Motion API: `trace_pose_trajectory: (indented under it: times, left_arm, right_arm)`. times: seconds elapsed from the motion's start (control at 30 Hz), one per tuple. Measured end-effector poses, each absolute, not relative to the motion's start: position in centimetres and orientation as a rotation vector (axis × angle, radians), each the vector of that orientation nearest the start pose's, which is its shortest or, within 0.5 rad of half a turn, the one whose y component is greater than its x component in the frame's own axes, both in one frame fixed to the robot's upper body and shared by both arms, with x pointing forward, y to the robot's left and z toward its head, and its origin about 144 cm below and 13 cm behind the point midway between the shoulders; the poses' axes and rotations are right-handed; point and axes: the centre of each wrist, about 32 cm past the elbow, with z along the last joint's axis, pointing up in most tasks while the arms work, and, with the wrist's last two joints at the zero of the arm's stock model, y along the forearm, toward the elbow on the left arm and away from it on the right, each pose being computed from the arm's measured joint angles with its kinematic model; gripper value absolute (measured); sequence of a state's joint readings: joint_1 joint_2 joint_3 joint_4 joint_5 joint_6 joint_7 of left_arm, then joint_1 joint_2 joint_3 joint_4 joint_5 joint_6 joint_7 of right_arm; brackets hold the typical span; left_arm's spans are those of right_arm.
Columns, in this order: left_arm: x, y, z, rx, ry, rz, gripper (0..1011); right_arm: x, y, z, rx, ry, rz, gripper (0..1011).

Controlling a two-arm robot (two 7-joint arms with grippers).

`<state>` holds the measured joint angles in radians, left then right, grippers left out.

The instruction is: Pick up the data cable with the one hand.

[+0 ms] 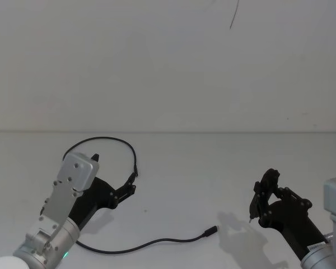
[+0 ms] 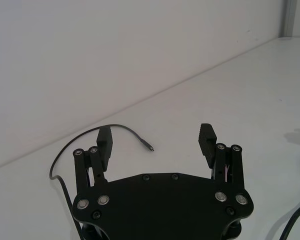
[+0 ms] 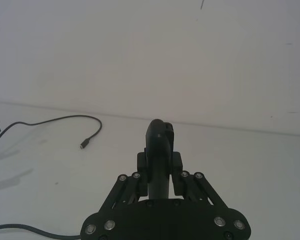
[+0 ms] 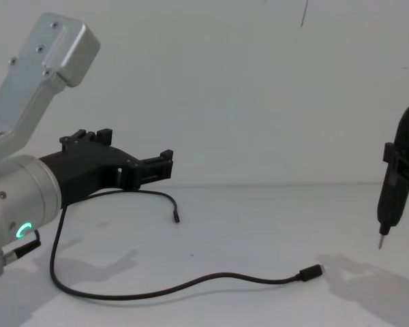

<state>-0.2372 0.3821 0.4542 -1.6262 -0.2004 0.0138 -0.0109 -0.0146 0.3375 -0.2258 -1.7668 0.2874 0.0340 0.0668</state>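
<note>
Head view: a white counter (image 1: pixel 185 168) stands against a plain white wall. The data cable (image 1: pixel 157 242), a long thin black flexible cord, lies flat on the counter's left half. One stretch curves in an arc toward the far edge and ends in a small black plug. The other stretch runs along nearer the near edge and ends in a metal-tipped plug (image 1: pixel 213 230) about midway across the counter.

The left pincer (image 1: pixel 130 186), black and angular on a thick silver arm with a green ring light (image 4: pixel 22 230), sits over the left half of the counter. Chest view: this left pincer (image 4: pixel 136 144) is held level and clear above the surface, and the cable (image 4: pixel 191 283) lies below it, not touched. Left wrist view: the left pincer (image 2: pixel 156 142) has its two ribbed fingers (image 2: pixel 104 142) spread wide with nothing between them. The arc of the cord (image 2: pixel 125 127) and its small plug lie on the counter ahead.

The right pincer (image 1: pixel 263 196) is raised over the right half of the counter, well apart from the cable. Right wrist view: the right pincer (image 3: pixel 159 162) is pressed together on a black metal-tipped tool (image 3: pixel 158 140). Chest view: that tool (image 4: pixel 387 204) hangs with its thin tip pointing down, clear of the surface.
</note>
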Motion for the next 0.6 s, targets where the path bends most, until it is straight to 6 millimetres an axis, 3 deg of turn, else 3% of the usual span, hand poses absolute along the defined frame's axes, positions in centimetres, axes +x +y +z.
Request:
trace_pose_trajectory:
  times: [0.6]
  left_arm:
    - [49.16, 19.75, 120.42, 0.068, -0.262, 1.106, 1001]
  right_arm:
    - [44.33, -23.71, 118.87, 0.026, -0.075, -1.229, 263]
